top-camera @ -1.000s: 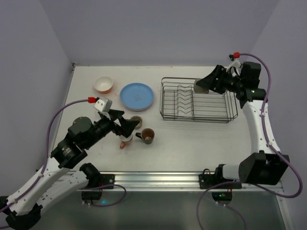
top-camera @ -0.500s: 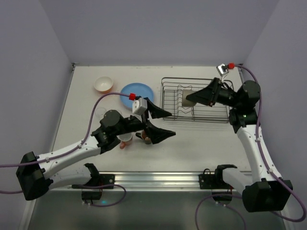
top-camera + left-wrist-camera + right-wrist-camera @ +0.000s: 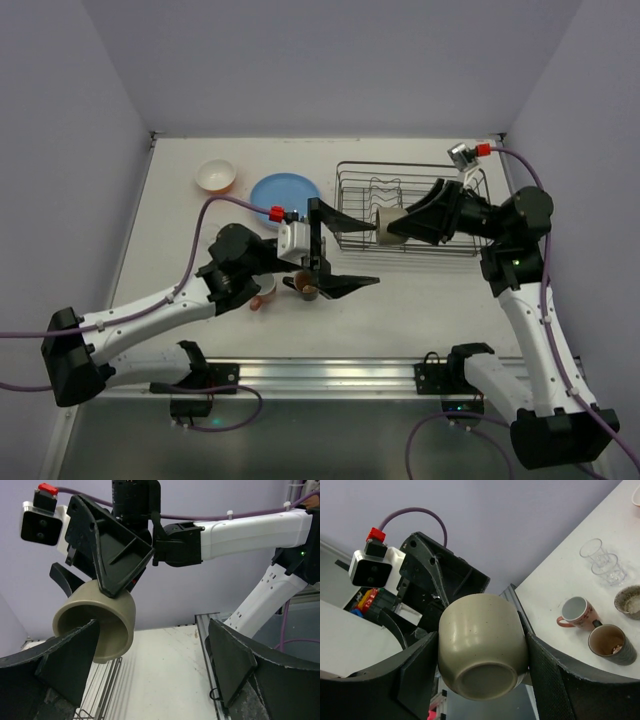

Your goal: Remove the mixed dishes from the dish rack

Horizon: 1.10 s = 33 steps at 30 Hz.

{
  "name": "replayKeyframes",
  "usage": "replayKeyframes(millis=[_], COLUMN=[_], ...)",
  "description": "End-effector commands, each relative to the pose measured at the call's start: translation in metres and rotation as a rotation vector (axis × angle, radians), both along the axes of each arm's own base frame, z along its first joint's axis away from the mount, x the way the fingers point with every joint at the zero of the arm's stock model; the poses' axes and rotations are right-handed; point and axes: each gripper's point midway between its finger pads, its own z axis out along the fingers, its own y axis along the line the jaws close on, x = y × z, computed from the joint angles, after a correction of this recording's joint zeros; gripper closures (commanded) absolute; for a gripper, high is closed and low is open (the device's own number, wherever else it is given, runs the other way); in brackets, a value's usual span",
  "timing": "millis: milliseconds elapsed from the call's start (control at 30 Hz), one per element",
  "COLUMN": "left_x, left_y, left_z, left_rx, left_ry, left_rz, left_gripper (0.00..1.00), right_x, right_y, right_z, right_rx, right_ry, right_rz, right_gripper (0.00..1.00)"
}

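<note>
My right gripper (image 3: 402, 226) is shut on a beige mug (image 3: 384, 226) and holds it on its side in the air above the dark wire dish rack (image 3: 440, 245). In the right wrist view the mug (image 3: 482, 645) sits bottom-out between both pads of that gripper (image 3: 484, 677). My left gripper (image 3: 338, 250) stands wide open at the rack's near left corner, facing the mug's mouth. From the left wrist the mug (image 3: 97, 625) hangs just past my left finger, and nothing lies between the fingers of the left gripper (image 3: 150, 672).
On the table left of the rack lie a blue plate (image 3: 285, 195) and an orange bowl (image 3: 215, 176). A pink mug (image 3: 577, 612), a brown mug (image 3: 612, 645), a third mug (image 3: 627, 600) and clear glasses (image 3: 602, 562) stand under the left arm.
The left arm swung from the mugs on the table over to the rack, gripper open. The right gripper carried the beige mug from the rack's far side toward its near side and a little left.
</note>
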Motion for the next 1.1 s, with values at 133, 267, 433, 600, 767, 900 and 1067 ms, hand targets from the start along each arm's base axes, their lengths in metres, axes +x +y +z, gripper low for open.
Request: replayKeyframes(millis=[133,267,433,600,767,900,1067], left_x=[-0.006,-0.003,0.001,0.006,0.009,0.009,0.015], left_y=[-0.008,-0.014,-0.019,-0.022,-0.021,-0.018,-0.015], left_z=[0.028,0.029,0.030,0.036,0.042,0.044,0.040], left_rx=[-0.064,-0.064,-0.075,-0.095,-0.121,-0.137,-0.120], left_ry=[-0.093,-0.079,-0.063,-0.047,-0.026,-0.018,0.002], left_rz=[-0.010,-0.002,0.004,0.017,0.032,0.040,0.084], left_gripper=[0.22,0.38,0.68,0.87,1.00,1.00,1.00], right_x=[-0.007,-0.009,-0.014,-0.019,-0.021,-0.022,-0.019], right_y=[0.002,0.002,0.004,0.007,0.008,0.007,0.005], right_z=[0.017,0.017,0.021,0.021,0.016,0.015,0.020], right_rx=[0.004,0.002,0.006,0.005,0.001,0.004,-0.017], right_ry=[-0.060,-0.070,-0.087,-0.100,-0.104,-0.125,-0.153], right_rz=[0.002,0.001,0.012,0.026,0.033,0.028,-0.024], right_gripper=[1.00,1.00,1.00,1.00,1.00,0.44,0.01])
